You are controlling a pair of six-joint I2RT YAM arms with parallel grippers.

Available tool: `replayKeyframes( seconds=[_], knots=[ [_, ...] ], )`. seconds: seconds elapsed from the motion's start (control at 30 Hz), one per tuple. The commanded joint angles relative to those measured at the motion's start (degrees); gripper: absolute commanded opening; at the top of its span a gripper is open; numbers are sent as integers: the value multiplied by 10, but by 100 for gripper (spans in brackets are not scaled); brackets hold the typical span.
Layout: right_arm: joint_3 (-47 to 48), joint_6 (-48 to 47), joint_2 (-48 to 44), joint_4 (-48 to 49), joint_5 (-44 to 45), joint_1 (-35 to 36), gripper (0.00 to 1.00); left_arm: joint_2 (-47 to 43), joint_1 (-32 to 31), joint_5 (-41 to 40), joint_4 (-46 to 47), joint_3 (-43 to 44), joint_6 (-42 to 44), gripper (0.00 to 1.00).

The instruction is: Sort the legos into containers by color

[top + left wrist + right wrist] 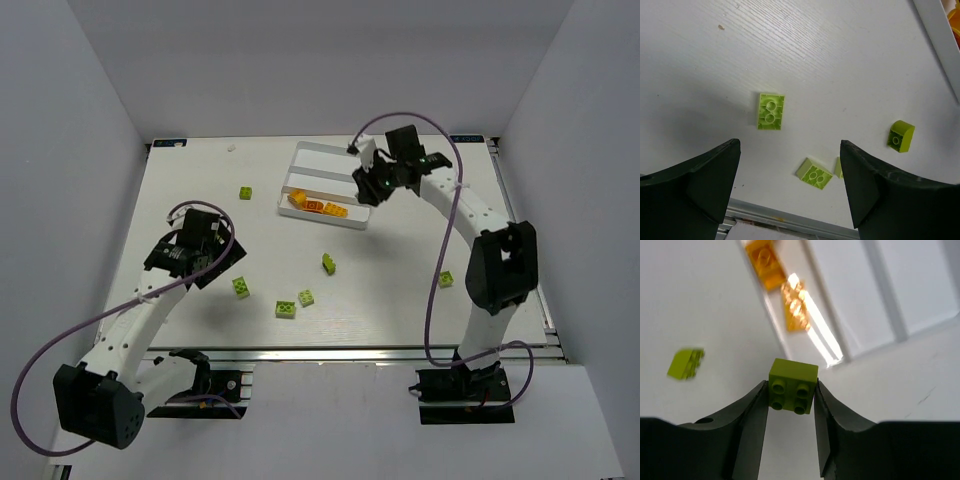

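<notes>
My right gripper (790,395) is shut on a lime green lego (792,385), studs facing the camera, held above the table just off the near corner of the white tray (920,280). From above, that gripper (368,188) hangs at the tray's right end (310,158). Orange legos (318,206) lie in the tray's nearest compartment; two of them (765,257) show in the right wrist view. My left gripper (790,165) is open and empty over loose green legos (771,111), (814,173). From above it (215,265) sits at the left, near a green lego (241,287).
More green legos lie scattered on the table: one left of the tray (246,192), one at the middle (329,263), two near the front (306,297), (285,310), one by the right arm (446,279). The metal front rail (790,215) runs close under the left gripper.
</notes>
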Motion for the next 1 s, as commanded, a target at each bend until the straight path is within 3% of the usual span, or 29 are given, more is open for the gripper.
replayKeyframes(
  seconds=[0.0, 0.1, 0.23, 0.47, 0.5, 0.57, 0.6, 0.67, 0.77, 0.97],
  knots=[
    [125, 51, 91, 6, -7, -7, 0, 13, 1, -26, -18, 35, -1, 91],
    [229, 137, 175, 7, 15, -7, 0, 16, 1, -24, -17, 39, -7, 91],
    [241, 195, 223, 71, 57, -3, 0, 5, 1, -32, -30, 40, -18, 91],
    [292, 208, 279, 96, 90, -11, 1, -23, 1, -51, -53, 32, -33, 91],
    [291, 204, 279, 97, 87, -10, 13, -27, 1, -52, -53, 30, -34, 91],
    [278, 199, 280, 103, 80, -11, 23, -29, 1, -55, -48, 23, -39, 91],
    [273, 196, 282, 107, 80, -12, 37, -28, 1, -56, -46, 21, -40, 91],
    [271, 196, 282, 108, 75, -14, 52, -21, 1, -61, -39, 25, -40, 91],
    [269, 196, 278, 109, 61, -17, 62, 14, 6, -73, -34, 44, -34, 92],
    [263, 201, 238, 114, 38, -30, 63, 135, 19, -83, -27, 102, -6, 94]
  ],
)
